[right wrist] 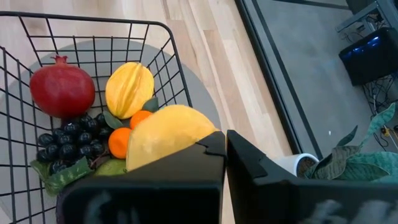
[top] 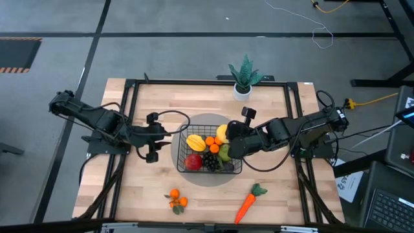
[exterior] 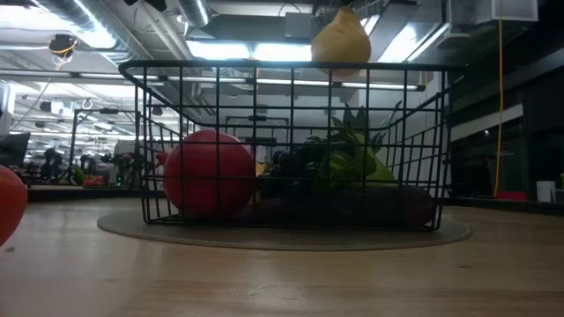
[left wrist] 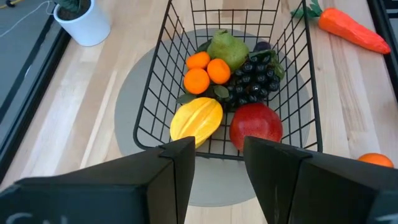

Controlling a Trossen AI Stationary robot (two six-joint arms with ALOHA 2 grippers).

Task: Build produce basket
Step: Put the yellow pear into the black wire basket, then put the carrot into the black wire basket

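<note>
The black wire basket [top: 208, 154] stands on a grey round mat at the table's middle. In it lie a red fruit [left wrist: 255, 123], a yellow squash [left wrist: 196, 119], oranges [left wrist: 207, 71], black grapes [left wrist: 252, 82] and a green pear [left wrist: 227, 48]. My right gripper [top: 228, 135] is over the basket's far right part, shut on a yellow pear [right wrist: 166, 134]. The pear also shows in the low view [exterior: 340, 40], above the rim. My left gripper [left wrist: 217, 165] is open and empty, just left of the basket [top: 155, 138]. My right gripper holds the yellow pear at its upper part [right wrist: 198, 138], slanting down from the table's right side. Its own fingers hide the place of contact. The pear hangs upright, narrow end up [exterior: 340, 16], lifted clear above the basket's rim.
Small oranges [top: 176, 200] and an orange carrot [top: 248, 202] lie on the table near its front edge. A potted plant in a white pot [top: 243, 79] stands at the far edge, behind the basket. A black frame rail [top: 207, 82] runs round the table.
</note>
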